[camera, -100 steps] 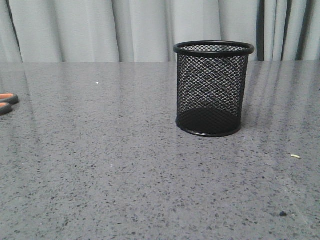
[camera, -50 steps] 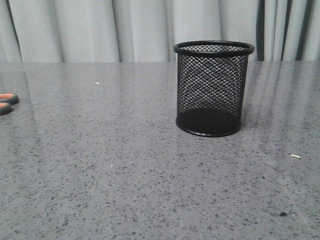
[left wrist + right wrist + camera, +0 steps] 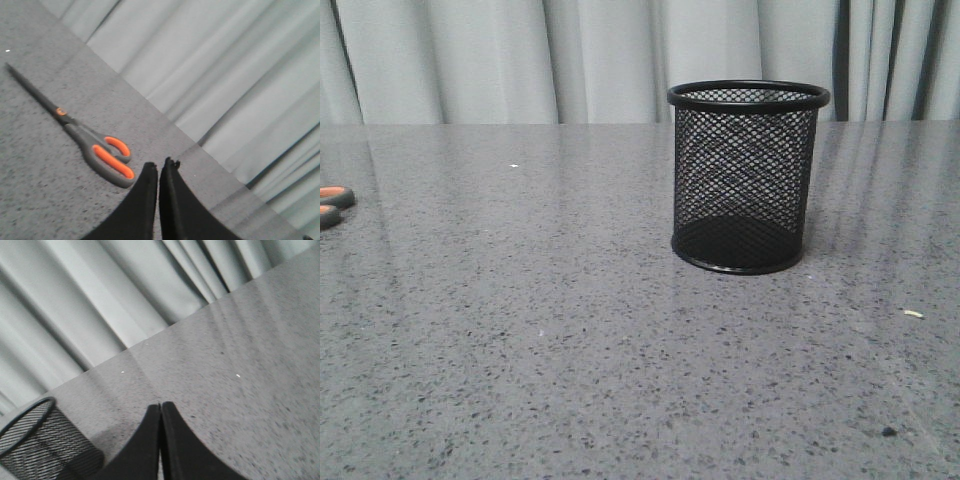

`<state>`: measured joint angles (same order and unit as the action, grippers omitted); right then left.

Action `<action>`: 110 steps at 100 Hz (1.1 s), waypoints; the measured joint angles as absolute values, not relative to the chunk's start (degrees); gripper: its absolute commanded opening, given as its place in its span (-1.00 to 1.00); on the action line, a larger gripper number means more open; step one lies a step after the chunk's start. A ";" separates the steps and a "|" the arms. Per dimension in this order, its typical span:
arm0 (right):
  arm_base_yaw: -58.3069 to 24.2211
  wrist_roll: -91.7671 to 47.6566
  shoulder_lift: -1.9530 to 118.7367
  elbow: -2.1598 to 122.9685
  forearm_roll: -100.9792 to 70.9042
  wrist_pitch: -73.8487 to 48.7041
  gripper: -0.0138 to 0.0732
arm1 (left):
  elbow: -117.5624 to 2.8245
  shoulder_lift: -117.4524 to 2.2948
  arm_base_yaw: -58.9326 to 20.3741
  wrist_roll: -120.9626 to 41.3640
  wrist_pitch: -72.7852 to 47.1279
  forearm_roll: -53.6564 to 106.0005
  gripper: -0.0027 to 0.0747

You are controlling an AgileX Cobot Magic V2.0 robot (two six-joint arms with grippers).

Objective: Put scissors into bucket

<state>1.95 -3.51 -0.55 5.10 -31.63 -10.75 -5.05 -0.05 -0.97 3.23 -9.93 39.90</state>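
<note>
The scissors (image 3: pixel 92 145) lie flat on the grey table, closed, with dark grey handles lined in orange and slim dark blades. In the front view only their handles (image 3: pixel 332 205) show at the far left edge. The bucket (image 3: pixel 747 175), a black wire-mesh cup, stands upright right of centre and looks empty; its rim also shows in the right wrist view (image 3: pixel 30 422). My left gripper (image 3: pixel 158 164) is shut and empty, its tips well above the table. My right gripper (image 3: pixel 160 404) is shut and empty, raised well above the table. Neither arm shows in the front view.
Grey speckled tabletop (image 3: pixel 540 330) with a pale crumb (image 3: pixel 913 314) and a dark speck (image 3: pixel 888 432) at the right front. Grey curtains (image 3: pixel 520 60) hang behind the table's far edge.
The scissors' handles have not moved. The bucket has not moved.
</note>
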 measured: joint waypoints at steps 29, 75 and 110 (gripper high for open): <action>1.95 -3.51 18.48 30.66 -21.94 -31.99 -0.79 | -35.44 -21.44 -0.97 -2.21 -35.72 18.94 -0.98; 1.95 -18.49 43.69 50.29 -28.35 -49.31 -0.05 | -56.50 -43.63 -0.97 -17.63 -57.56 16.11 -0.40; 1.95 -21.69 46.74 50.92 -32.42 -50.46 0.27 | -56.62 -45.41 -0.97 -24.52 -58.65 16.11 0.02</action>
